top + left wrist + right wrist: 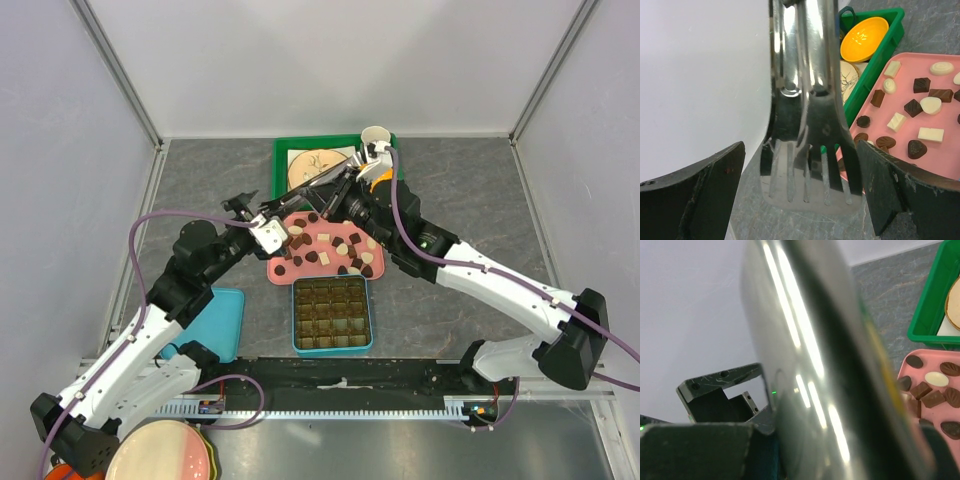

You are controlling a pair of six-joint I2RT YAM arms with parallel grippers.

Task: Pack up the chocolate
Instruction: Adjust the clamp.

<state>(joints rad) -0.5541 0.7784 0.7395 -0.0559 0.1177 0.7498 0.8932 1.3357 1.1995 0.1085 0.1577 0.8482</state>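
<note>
The chocolate (325, 250) lies as several small dark, brown and cream pieces on a pink tray (285, 268). A teal box (333, 315) with empty compartments sits just in front of the tray. My right gripper (362, 182) is shut on steel tongs (310, 192) that reach left over the tray's far corner. In the left wrist view the tongs' slotted ends (810, 150) hang between the wide-apart fingers of my left gripper (800, 190), which is open and touches nothing. The chocolate (922, 85) shows to the right there. The right wrist view is mostly filled by the tongs (815, 365).
A green bin (283, 160) behind the tray holds a wooden disc, an orange bowl (864, 39) and a white cup (375, 135). A teal lid (215, 320) lies left of the box. A pink plate (160, 455) sits at the near left corner.
</note>
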